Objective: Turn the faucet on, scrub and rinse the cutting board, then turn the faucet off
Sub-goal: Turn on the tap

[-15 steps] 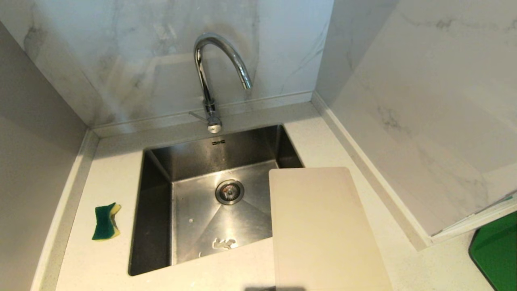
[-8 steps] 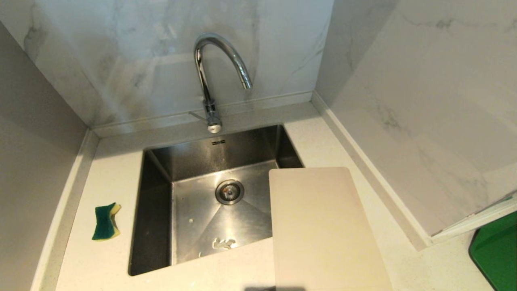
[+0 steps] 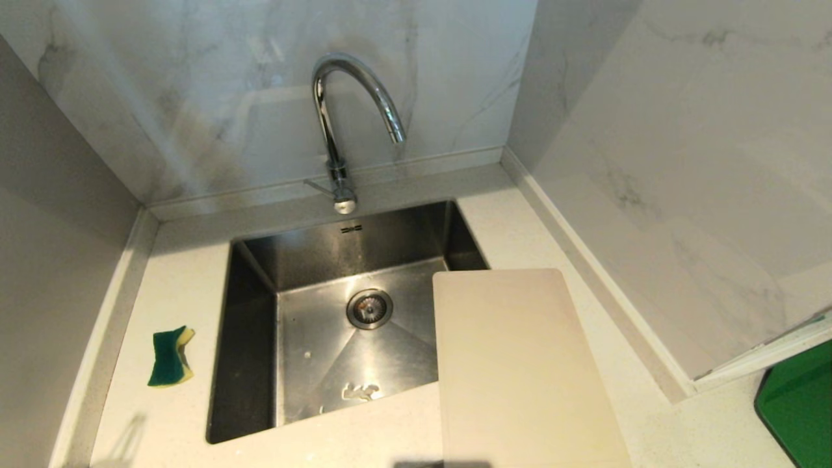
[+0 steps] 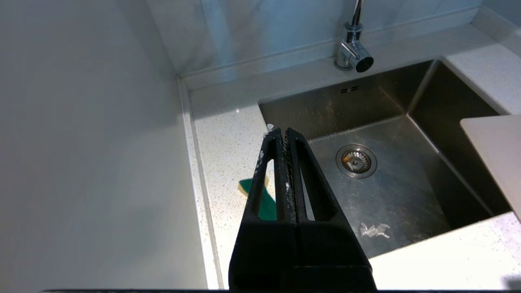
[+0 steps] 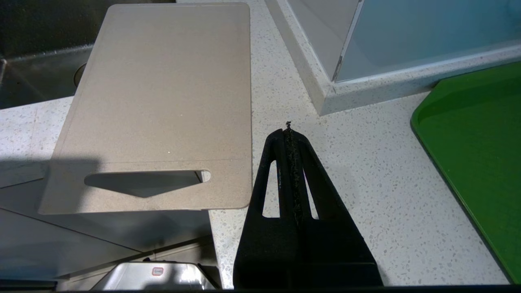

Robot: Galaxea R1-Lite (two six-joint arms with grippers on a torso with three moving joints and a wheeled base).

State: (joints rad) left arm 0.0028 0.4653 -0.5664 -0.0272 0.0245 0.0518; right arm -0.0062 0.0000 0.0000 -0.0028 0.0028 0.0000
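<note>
The left gripper (image 4: pixel 285 132) is a matte black plastic wedge: two long tapering fingers (image 4: pixel 273 171) rise from a broad, flat-sided black base and narrow to blunt rounded tips. Each finger is a hollow frame with a slim elongated cut-out along its length. The inner pad faces are rough and gritty, and pale whitish flecks dot the finger edges near the tips and midway down the seam. The right gripper (image 5: pixel 288 131) has the same build, black with the same slotted triangular fingers (image 5: pixel 276 171) on a wide base; its inner pads look coarse and crumbly, with a tiny dark tuft standing out just beyond its tips
</note>
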